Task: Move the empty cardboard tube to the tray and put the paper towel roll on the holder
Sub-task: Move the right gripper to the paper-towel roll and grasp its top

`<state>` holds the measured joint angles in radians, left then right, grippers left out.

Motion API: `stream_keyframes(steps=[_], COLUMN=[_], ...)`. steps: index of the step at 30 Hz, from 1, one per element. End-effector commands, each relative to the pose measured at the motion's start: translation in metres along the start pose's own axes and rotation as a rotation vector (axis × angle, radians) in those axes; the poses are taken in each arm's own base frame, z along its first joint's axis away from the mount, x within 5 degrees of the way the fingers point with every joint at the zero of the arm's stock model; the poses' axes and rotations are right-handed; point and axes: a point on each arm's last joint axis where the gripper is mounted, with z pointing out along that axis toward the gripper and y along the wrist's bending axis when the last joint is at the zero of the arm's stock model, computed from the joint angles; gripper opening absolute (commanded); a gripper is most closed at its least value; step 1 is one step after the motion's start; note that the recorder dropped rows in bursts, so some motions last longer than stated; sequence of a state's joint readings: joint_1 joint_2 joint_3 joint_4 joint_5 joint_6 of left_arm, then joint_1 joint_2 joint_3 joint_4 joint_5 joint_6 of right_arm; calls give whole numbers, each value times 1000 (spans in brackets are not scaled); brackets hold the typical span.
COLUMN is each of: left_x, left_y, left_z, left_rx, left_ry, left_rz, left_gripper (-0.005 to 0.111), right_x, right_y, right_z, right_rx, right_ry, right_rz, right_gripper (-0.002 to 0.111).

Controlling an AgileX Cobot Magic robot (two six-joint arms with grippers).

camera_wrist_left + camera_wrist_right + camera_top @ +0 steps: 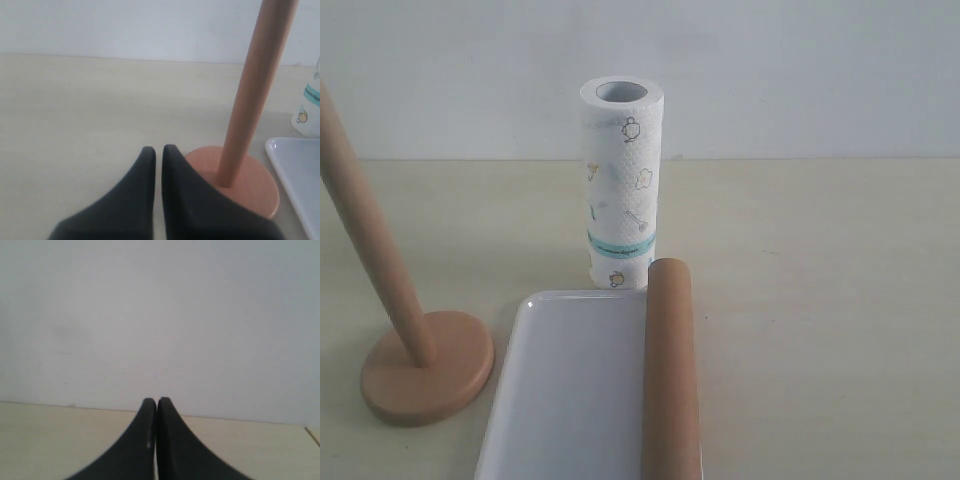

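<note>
Cardboard tube, perched along the rim of the tray, could be rolled off when the paper towel roll is fetched; left gripper and right gripper are closed, empty.

Staged test setup, lab-like rather than a lived-in room. Pale beige wood-grain counter meets a blank white wall. Household props laid out: tall white printed paper towel roll, glossy white rectangular tray, light-brown wooden dowel holder, plain brown cardboard tube.
</note>
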<state>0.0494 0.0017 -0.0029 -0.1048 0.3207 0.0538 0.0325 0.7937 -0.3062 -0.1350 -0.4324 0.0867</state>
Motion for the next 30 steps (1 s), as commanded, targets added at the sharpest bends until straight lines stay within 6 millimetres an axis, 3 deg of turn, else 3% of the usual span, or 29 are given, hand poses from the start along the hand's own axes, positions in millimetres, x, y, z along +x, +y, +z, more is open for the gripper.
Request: stream_keyframes(steps=[1,8,15,20,25,28,30], left_x=[1,1,1,1,1,1,1], left_y=[0,0,0,0,0,0,0], left_z=[0,0,0,0,0,0,0], left_rx=[5,5,5,5,5,5,5], left_ry=[-1,-1,-1,-1,-1,-1,-1], left_rz=[-7,-7,-7,-7,-7,-7,-7], left_gripper=[4,4,4,4,4,4,4], right_x=[4,29,55,83,101,104,103], right_y=[0,6,37,45,62,75,87], right_z=[10,33,57,71,84,95,102], right_rx=[-8,-75,-436,-537,-777,-850,-889], right_ry=[6,112,1,36,92,119,111], right_rz=[51,147,41,98,48,95,98], right_gripper=[0,0,0,0,0,6,19])
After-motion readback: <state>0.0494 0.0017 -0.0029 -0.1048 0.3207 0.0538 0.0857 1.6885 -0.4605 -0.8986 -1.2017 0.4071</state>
